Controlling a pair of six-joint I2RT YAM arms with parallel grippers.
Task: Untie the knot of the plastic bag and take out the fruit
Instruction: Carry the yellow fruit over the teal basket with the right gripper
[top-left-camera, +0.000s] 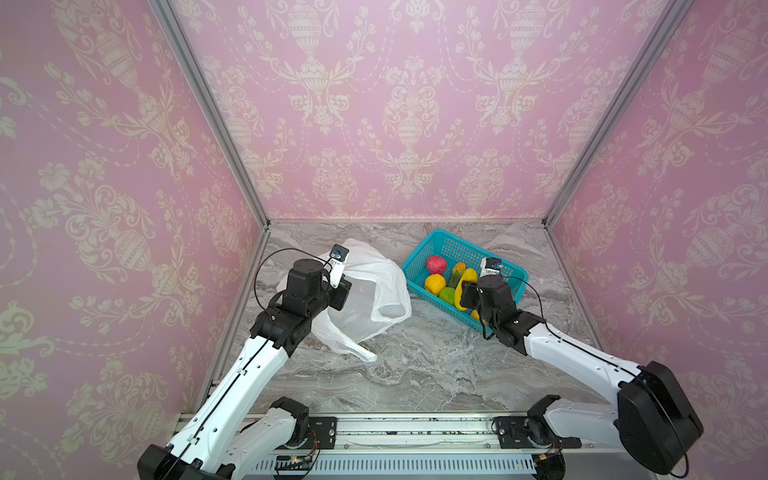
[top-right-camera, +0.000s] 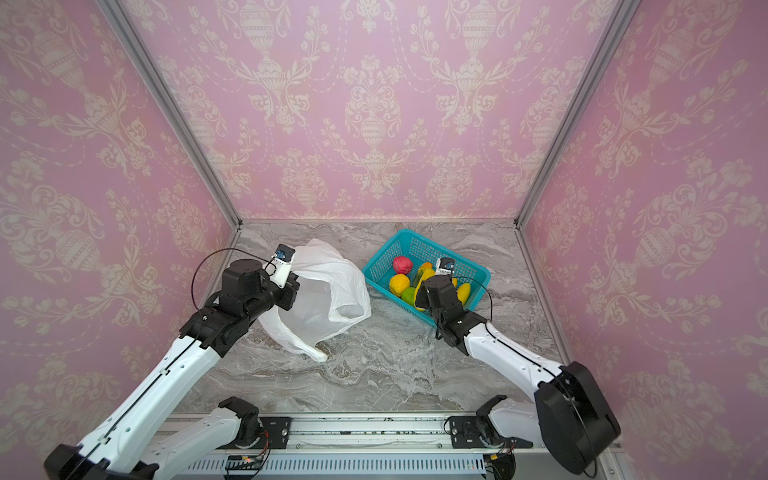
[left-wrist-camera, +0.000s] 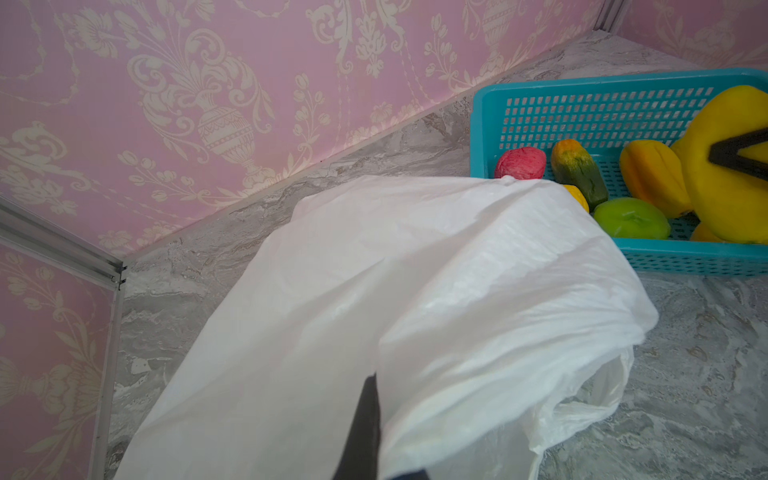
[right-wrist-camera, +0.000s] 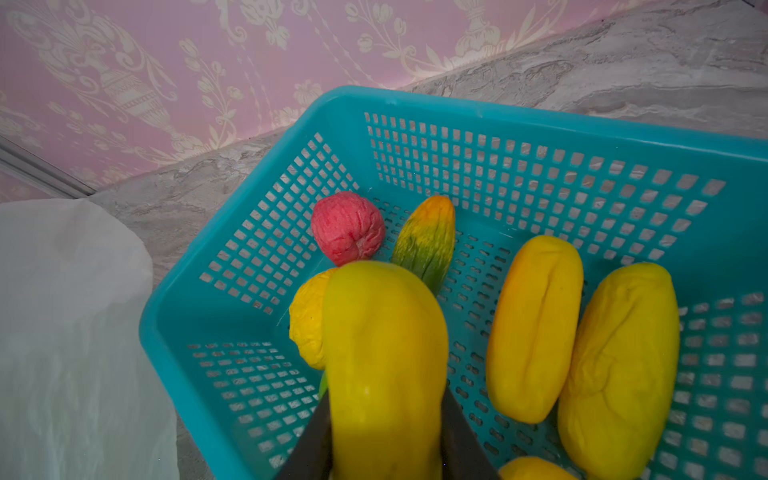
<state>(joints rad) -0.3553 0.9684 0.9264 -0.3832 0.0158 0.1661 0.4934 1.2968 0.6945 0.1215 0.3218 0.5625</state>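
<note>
left end effector (left-wrist-camera: 368, 399) — seemingly pinching crinkly plastic bag (left-wrist-camera: 415, 270) | right end effector (right-wrist-camera: 386, 415) — gripping long yellow fruit (right-wrist-camera: 382, 332)

Plastic bag (top-left-camera: 374, 286) translucent white; basket (top-left-camera: 461, 249) teal, grid-perforated. Fruit (top-left-camera: 435, 284): one piece pink-red (top-left-camera: 436, 264), one green fading to orange (right-wrist-camera: 426, 241), one lime green (left-wrist-camera: 631, 218), long ones yellow (right-wrist-camera: 534, 328). Desk (top-left-camera: 415, 365) grey-veined marble; walls (top-left-camera: 407, 104) pink with cream urn-and-vine damask.
</note>
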